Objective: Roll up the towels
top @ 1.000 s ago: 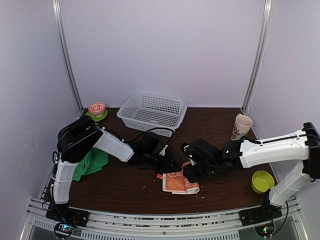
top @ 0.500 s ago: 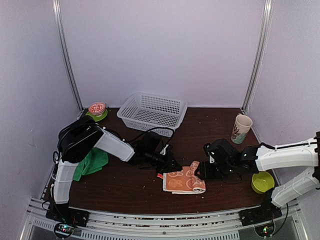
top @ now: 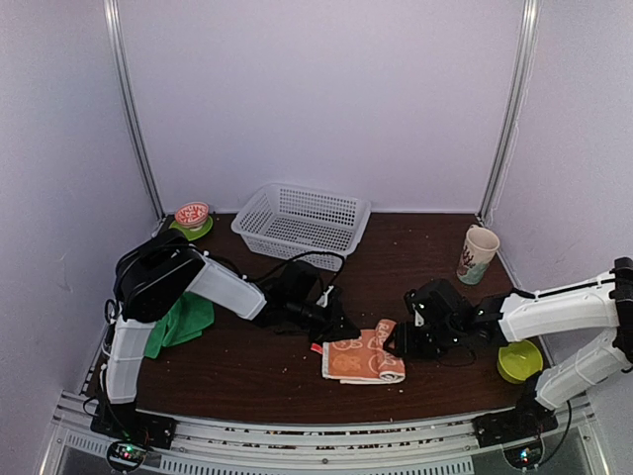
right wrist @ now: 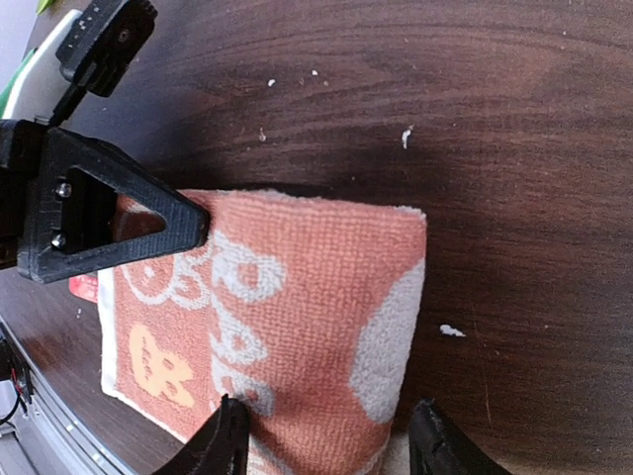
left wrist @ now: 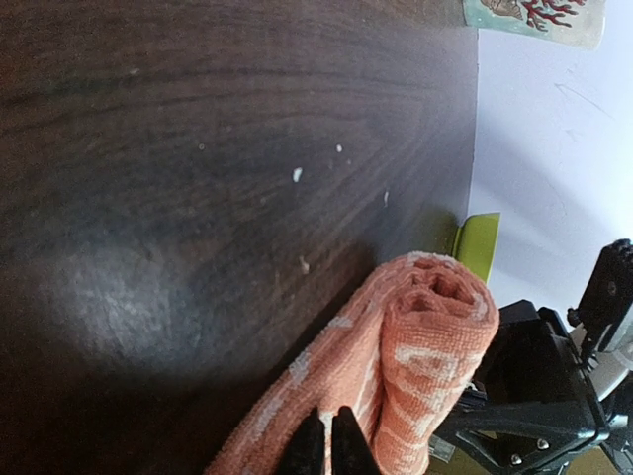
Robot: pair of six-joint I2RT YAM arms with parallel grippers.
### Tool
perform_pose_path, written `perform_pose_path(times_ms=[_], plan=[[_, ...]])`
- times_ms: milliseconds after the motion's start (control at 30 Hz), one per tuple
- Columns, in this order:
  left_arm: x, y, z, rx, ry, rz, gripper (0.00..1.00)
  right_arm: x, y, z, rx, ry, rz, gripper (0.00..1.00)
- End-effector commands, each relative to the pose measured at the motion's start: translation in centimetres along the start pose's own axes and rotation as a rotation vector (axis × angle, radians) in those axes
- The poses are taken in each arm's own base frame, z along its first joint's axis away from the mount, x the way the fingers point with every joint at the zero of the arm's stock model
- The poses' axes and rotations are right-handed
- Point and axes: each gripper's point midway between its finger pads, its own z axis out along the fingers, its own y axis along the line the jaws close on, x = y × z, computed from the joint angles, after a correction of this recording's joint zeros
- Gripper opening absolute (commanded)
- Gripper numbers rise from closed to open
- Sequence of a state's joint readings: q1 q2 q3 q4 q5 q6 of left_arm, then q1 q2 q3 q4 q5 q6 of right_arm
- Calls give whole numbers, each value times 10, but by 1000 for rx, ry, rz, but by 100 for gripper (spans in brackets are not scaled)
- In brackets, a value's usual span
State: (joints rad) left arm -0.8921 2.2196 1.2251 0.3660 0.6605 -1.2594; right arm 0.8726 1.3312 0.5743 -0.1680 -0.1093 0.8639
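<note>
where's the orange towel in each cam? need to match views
Top external: orange towel lower centre, just right of middle.
Left wrist: orange towel bottom right, rolled end facing the camera.
Right wrist: orange towel centre-left, filling the lower half.
Shared landmark: left gripper, shut on the towel's edge, shows in all three views.

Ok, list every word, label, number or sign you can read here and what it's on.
None can be read in any view.
The orange towel: white cartoon prints only, no letters.
The cup: a red coral-like drawing, no words.
The red-and-white bowl at the far left: markings too blurred to read.
</note>
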Motion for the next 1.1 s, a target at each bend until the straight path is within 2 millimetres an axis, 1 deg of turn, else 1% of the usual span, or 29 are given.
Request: perform_pose_path(times_ms=[0,67,133,233,400,467,567,700,833,867,1067], plan=[[-2,-7,-2,-7,-16,48,6,7,-2,14,-4,45,23,55],[-2,-8,-3,-12,-18,54,6,9,-3,19,9,61,15,54],[-2,-7,-4,-18,-19,56,6,10,-7,22,41,75,-3,50],[-1,-9,-7,-17,-24,60,6,7,-11,23,104,86,-47,37],[-1,-23,-16,-3,-39,78,6,1,-13,18,229,85,-178,13],[1,-30,-21,7,-44,86,6,-1,-15,17,301,87,-248,8],[1,-44,-32,23,-64,111,6,-7,-19,14,401,77,-335,6],[-1,-62,-37,50,-78,151,6,-8,-16,19,420,75,-371,5],[-4,-73,-26,81,-52,168,6,-9,-9,21,391,68,-363,6],[-5,-71,-21,82,-40,161,6,-10,-8,20,386,64,-365,6],[-6,-80,-5,130,-2,160,6,-11,-6,20,379,61,-375,7]])
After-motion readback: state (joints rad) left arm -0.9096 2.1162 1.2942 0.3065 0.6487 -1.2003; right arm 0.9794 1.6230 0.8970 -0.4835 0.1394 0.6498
